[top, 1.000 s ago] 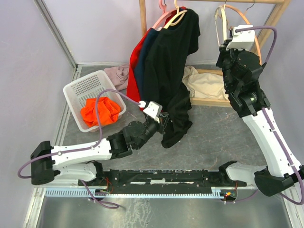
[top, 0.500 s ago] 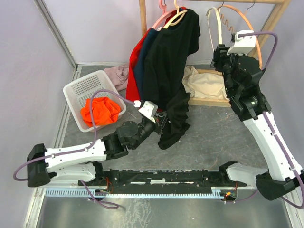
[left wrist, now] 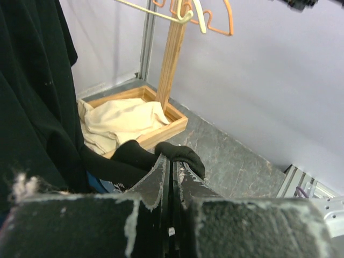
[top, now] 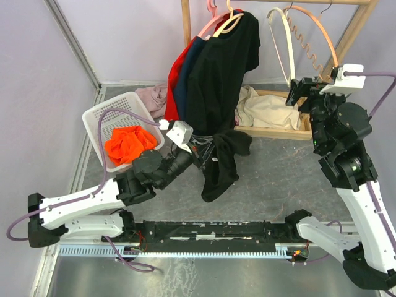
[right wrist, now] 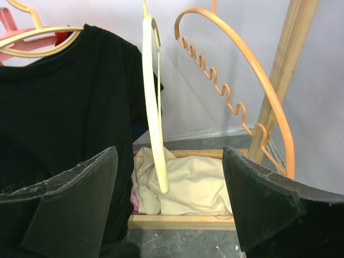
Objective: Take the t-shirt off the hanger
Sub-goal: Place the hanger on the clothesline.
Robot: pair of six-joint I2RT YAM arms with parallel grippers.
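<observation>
The black t-shirt (top: 218, 68) hangs from a cream hanger (top: 229, 22) on the rack, in front of a navy and a red garment. Its lower part is drawn out toward me and a loose fold droops toward the floor. My left gripper (top: 202, 148) is shut on that black fabric; in the left wrist view the jaws (left wrist: 173, 161) pinch a dark fold (left wrist: 180, 153). My right gripper (top: 298, 93) stands open and empty at the right of the rack. In the right wrist view its fingers (right wrist: 169, 153) flank an empty cream hanger (right wrist: 153, 107) without touching it, and the t-shirt (right wrist: 70, 107) is on the left.
An empty cream hanger (top: 281, 43) and an orange hanger (top: 317, 38) hang on the rail at the right. A wooden tray (top: 272, 132) under the rack holds a cream cloth (top: 266, 110). A white basket (top: 102, 117) with an orange garment (top: 129, 143) stands at the left, a pinkish cloth (top: 153, 98) behind it.
My right gripper has opened and drawn back a little toward me. My left gripper has lifted the t-shirt's lower part higher.
</observation>
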